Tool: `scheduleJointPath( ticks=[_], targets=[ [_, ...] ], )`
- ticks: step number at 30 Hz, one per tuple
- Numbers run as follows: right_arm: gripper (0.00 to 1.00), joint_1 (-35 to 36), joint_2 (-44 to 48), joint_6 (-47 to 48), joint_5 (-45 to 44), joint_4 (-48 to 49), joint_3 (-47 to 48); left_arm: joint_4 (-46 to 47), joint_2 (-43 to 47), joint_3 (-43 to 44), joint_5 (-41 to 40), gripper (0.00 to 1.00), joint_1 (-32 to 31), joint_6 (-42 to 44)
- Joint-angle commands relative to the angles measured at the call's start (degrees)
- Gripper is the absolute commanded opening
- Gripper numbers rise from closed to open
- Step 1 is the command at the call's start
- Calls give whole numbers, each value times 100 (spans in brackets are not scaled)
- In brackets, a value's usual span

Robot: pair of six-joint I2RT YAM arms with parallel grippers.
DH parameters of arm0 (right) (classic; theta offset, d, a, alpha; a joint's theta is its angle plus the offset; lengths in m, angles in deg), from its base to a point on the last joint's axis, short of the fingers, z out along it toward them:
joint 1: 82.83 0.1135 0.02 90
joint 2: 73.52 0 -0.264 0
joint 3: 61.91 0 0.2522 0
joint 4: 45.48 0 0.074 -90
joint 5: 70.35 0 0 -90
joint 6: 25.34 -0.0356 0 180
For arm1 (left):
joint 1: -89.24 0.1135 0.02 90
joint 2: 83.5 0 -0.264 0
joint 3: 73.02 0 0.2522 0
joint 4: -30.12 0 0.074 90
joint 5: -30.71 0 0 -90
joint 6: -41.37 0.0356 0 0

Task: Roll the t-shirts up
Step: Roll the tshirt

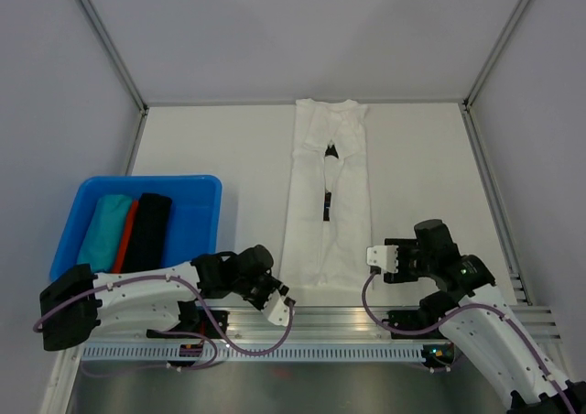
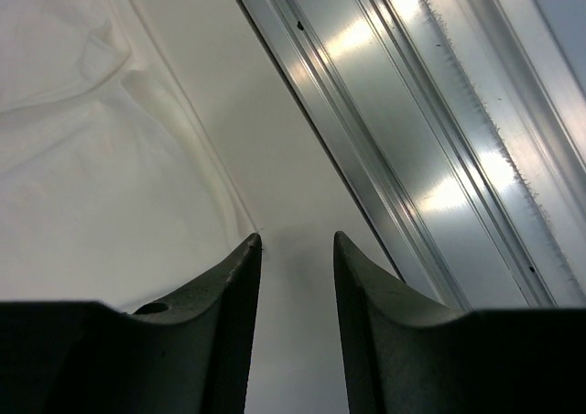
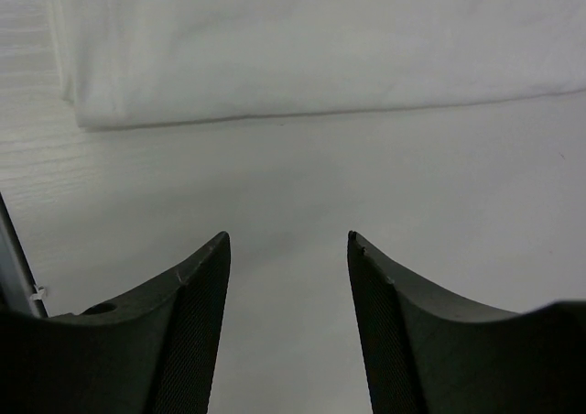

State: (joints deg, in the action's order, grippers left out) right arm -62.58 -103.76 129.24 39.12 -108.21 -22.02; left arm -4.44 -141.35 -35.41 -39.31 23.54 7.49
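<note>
White t-shirt lies as a long strip on the bench, right of blue bin, probably so it rolls from near hem. Left jaws bin-side of that hem, right jaws far side. Both part-open and empty, staged for its corners.

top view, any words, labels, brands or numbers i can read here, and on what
No text can be read in any view.
Shirt: black printed marks down its middle, too small to read.
Rail: small coloured spots near each arm base, too small to read.
Bin: no label seen.
Wrist views: no writing.
</note>
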Motion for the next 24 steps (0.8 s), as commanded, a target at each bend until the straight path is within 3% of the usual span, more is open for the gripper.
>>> scheduleJointPath(
  ticks=[1, 3, 5, 7, 8, 10, 12, 15, 20, 22, 24],
  targets=[
    [62, 373, -192, 415, -292, -166, 121, 102, -104, 146, 41, 42, 39, 250],
    [69, 436, -193, 232, -881, 97, 68, 93, -183, 154, -3, 42, 74, 259],
    [74, 524, -280, -610, -1006, 703, 111, 85, -218, 224, -48, 42, 118, 224],
    [83, 524, -447, -1391, -796, 1246, 400, 85, -280, 356, -100, 41, 161, 84],
    [86, 524, -509, -2457, -708, 1441, 558, 76, -297, 557, -100, 41, 188, -177],
    [98, 524, -719, -3290, -453, 1897, 1077, 50, -394, 873, 39, 41, 284, -486],
    [98, 524, -825, -3540, -251, 2031, 1349, 6, -456, 998, 163, 41, 372, -838],
    [98, 524, -992, -3286, -776, 2418, 1220, -30, -596, 972, 444, 41, 565, -884],
    [96, 884, -879, -3293, -1331, 2033, 1210, 119, -772, 831, 410, 42, 672, -769],
    [89, 893, -633, -3084, -1261, 1769, 1158, 50, -825, 918, 313, 43, 672, -630],
    [71, 902, -475, -2585, -1199, 1472, 982, -108, -956, 963, 173, 43, 672, -392]
  ],
)
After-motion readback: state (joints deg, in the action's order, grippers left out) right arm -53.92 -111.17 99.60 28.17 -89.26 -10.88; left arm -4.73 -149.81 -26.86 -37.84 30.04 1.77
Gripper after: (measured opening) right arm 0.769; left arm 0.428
